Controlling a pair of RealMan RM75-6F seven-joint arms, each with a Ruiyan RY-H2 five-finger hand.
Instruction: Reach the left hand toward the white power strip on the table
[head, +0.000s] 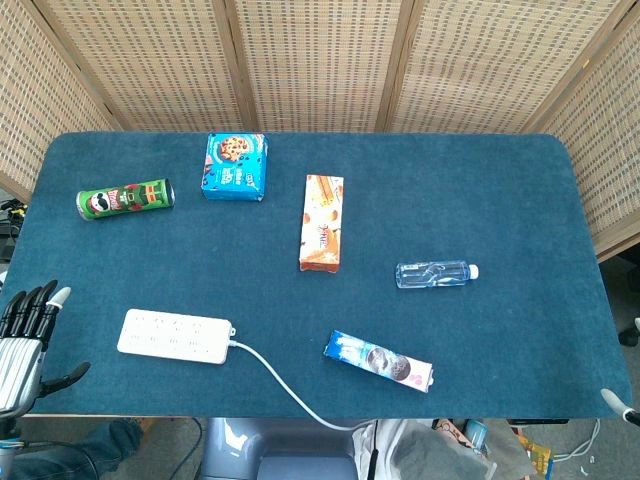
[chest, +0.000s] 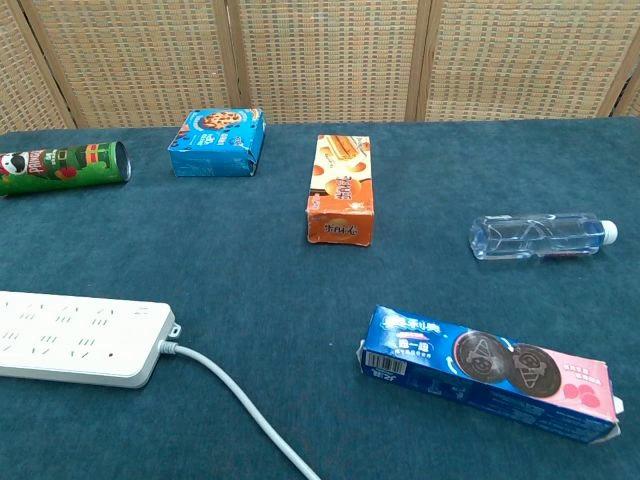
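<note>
The white power strip (head: 175, 336) lies flat near the table's front left, its white cable (head: 285, 388) trailing off the front edge. In the chest view the power strip (chest: 80, 338) fills the lower left. My left hand (head: 28, 340) hovers at the table's left edge, left of the strip and apart from it, fingers spread and holding nothing. Only a fingertip of my right hand (head: 618, 404) shows at the far lower right corner of the head view; its state is unclear. Neither hand appears in the chest view.
On the blue table (head: 480, 200) lie a green chips can (head: 125, 200), a blue cookie box (head: 235, 166), an orange snack box (head: 322, 222), a water bottle (head: 435, 273) and a blue cookie pack (head: 380, 361). Wicker screens (head: 320, 60) stand behind.
</note>
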